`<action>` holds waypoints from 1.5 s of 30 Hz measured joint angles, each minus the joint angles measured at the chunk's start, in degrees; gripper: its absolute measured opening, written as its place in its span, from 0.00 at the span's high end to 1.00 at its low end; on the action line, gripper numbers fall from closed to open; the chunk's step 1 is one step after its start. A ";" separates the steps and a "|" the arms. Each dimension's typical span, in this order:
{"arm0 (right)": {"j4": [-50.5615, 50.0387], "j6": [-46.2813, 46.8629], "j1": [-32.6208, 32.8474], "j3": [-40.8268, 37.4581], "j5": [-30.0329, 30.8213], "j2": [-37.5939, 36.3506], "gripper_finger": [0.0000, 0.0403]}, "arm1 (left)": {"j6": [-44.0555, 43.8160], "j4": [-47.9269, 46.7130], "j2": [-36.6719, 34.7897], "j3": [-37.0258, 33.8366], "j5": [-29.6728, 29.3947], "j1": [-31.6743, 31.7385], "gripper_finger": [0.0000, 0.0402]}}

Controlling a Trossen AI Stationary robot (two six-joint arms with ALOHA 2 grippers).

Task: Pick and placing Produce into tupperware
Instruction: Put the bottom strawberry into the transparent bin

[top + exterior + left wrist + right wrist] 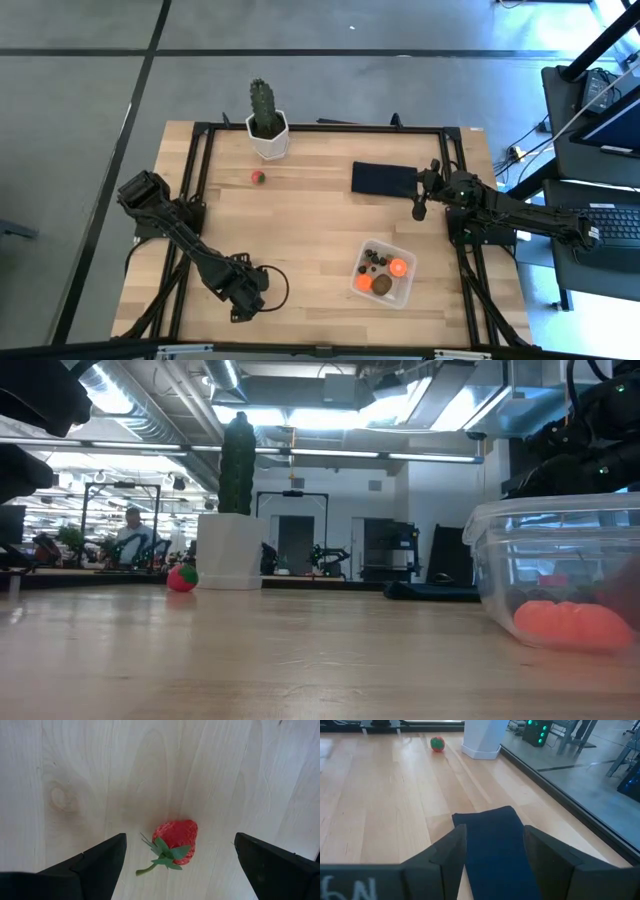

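The tupperware [386,273] is sitting on the wooden table [310,220] toward its front right, holding two orange balls [399,267], a brown oval fruit [382,285] and small dark berries [372,256]. A strawberry [173,843] is lying on the bare wood directly between the widely parted fingers of the left gripper [180,865], which is hanging near the front left edge. Another red fruit [258,178] is resting just in front of the potted cactus [266,118] at the back. The right gripper [494,851] is hovering over the flat dark rectangle [495,845], its fingers partly apart and holding nothing. Beyond the table, a grey floor and a bright workshop with a person [132,532] are showing.
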 joint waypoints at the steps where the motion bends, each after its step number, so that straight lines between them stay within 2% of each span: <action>1: 0.00 0.01 0.00 0.00 0.00 0.00 0.51 | 0.00 0.02 0.00 0.00 0.01 0.00 0.10; 45: 0.02 -0.16 -0.01 -0.02 0.00 0.00 0.51 | -0.02 4.56 0.00 -0.02 -0.03 0.35 0.10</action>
